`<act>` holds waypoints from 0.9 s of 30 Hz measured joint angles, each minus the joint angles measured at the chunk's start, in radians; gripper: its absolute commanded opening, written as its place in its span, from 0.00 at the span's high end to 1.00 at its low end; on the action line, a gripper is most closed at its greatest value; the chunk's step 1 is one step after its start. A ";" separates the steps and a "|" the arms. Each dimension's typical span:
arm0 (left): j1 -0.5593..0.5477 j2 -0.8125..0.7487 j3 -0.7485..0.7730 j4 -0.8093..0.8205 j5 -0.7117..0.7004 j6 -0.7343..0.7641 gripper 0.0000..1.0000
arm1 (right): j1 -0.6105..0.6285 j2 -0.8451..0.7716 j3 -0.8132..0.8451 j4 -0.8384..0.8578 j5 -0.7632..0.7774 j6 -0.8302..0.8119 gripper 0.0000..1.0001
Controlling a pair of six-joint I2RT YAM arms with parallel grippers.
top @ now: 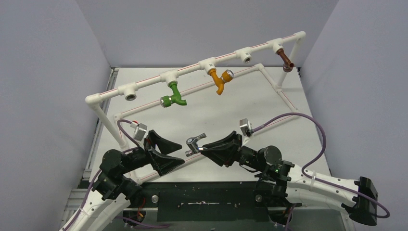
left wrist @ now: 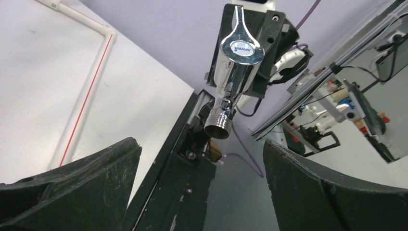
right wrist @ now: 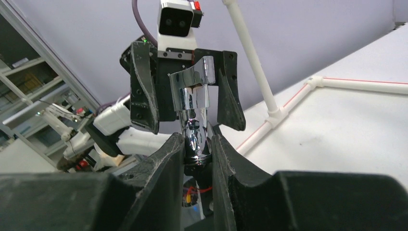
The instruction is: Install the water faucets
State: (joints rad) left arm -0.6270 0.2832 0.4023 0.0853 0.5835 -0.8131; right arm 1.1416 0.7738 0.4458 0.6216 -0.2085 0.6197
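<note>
1. The right gripper (right wrist: 197,144) pinched the chrome faucet (right wrist: 194,108) between its jaws, with most of it sticking out beyond them.
2. The left gripper (left wrist: 200,144) had its jaws spread wide; the faucet was just ahead of them, apparently not touching.

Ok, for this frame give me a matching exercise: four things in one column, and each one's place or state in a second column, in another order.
Things:
1. chrome faucet
2. green faucet
3. brown faucet
4. left gripper

Place or state:
A. hanging near the right end of the white pipe
B. open, holding nothing
C. clamped in the right gripper
D. hanging from the white pipe, just left of the orange faucet

Pairs: 1-C, 2-D, 3-A, 4-B
</note>
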 measured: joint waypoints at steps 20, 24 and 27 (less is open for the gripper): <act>0.000 -0.010 -0.005 0.160 -0.047 -0.138 0.31 | 0.144 0.269 0.003 0.365 0.253 0.094 1.00; 0.000 -0.016 -0.005 0.163 -0.057 -0.150 0.46 | 0.152 0.271 0.003 0.385 0.284 0.097 1.00; 0.000 -0.016 -0.005 0.165 -0.058 -0.152 0.48 | 0.158 0.274 0.004 0.401 0.296 0.098 1.00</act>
State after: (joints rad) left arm -0.6270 0.2668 0.3977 0.2501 0.5251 -0.9653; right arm 1.2995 1.0481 0.4496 1.0222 0.0879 0.7181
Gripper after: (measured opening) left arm 0.535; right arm 0.225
